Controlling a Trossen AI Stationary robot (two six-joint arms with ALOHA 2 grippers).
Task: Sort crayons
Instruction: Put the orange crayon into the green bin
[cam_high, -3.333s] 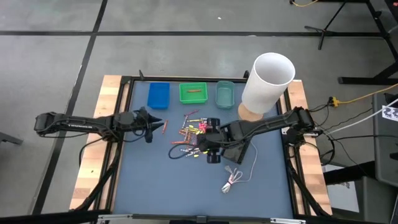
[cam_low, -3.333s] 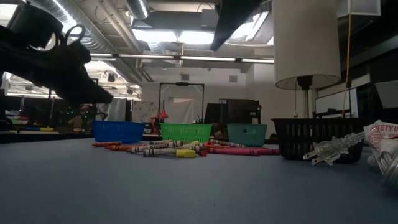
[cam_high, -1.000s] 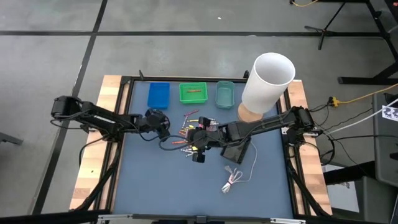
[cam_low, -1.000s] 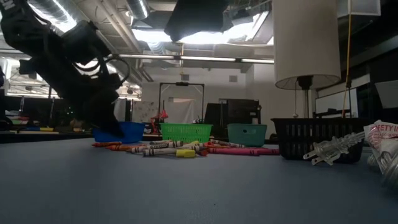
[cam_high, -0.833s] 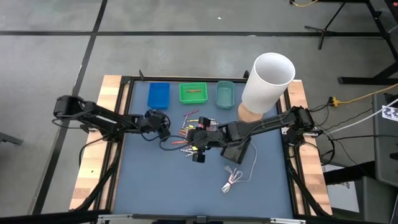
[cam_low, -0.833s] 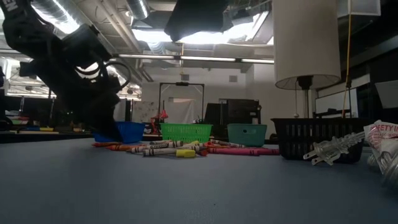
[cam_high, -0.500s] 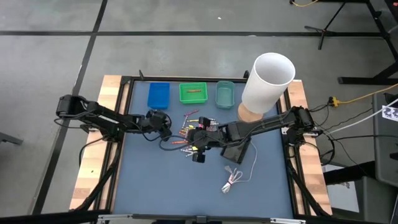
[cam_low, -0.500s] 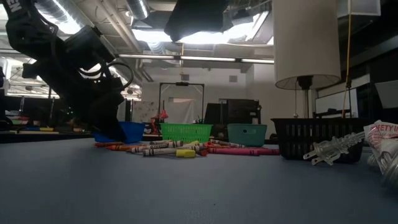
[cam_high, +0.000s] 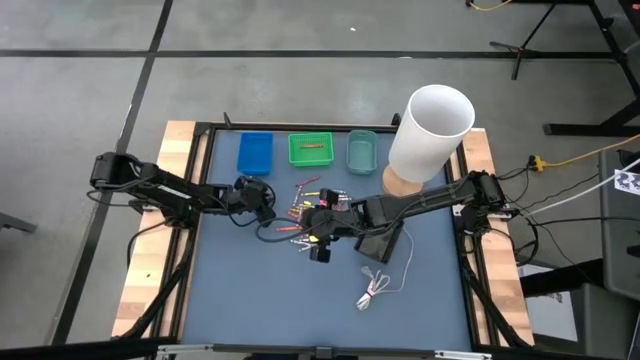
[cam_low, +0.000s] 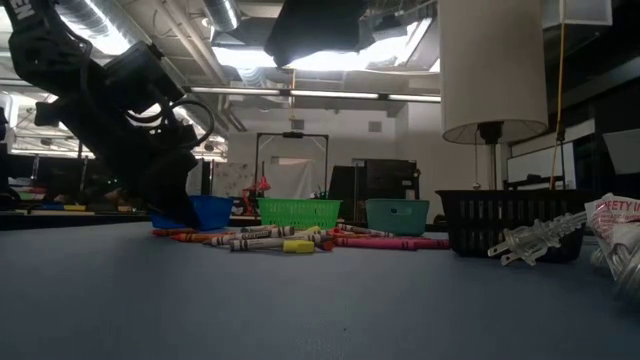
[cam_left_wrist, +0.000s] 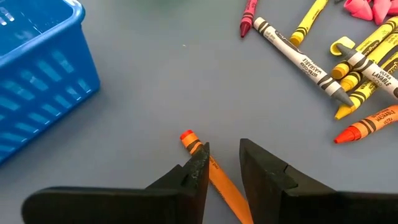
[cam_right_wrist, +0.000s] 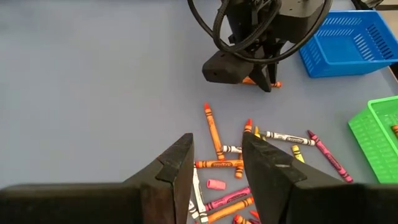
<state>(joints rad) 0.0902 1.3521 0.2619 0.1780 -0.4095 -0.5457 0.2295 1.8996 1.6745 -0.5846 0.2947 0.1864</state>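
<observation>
Several crayons (cam_high: 310, 212) lie loose in a pile on the blue-grey mat in the middle of the table. One orange crayon (cam_left_wrist: 189, 140) lies flat on the mat apart from the pile, near the blue tray (cam_high: 254, 152). My left gripper (cam_left_wrist: 222, 163) is open and low over this crayon, one finger on each side of it; it also shows in the high view (cam_high: 262, 203). My right gripper (cam_right_wrist: 217, 155) is open and empty, hovering above the pile; it also shows in the high view (cam_high: 318, 240). My left gripper stands astride the orange crayon near one end, fingers pointing down at a slant and lying across it. One fingertip (cam_left_wrist: 198, 167) is right beside the crayon. I cannot tell whether it touches. The crayon lies flat on the mat.
A green tray (cam_high: 310, 148) holding one crayon and a teal tray (cam_high: 361, 152) stand at the far edge beside the blue one. A tall white cylinder (cam_high: 430, 130) stands at the far right. A black basket (cam_high: 382, 242) and a coiled white cable (cam_high: 375, 290) lie right of the pile.
My left gripper has moved a little toward the table's right, closer to the orange crayon, and has come down nearer the mat.
</observation>
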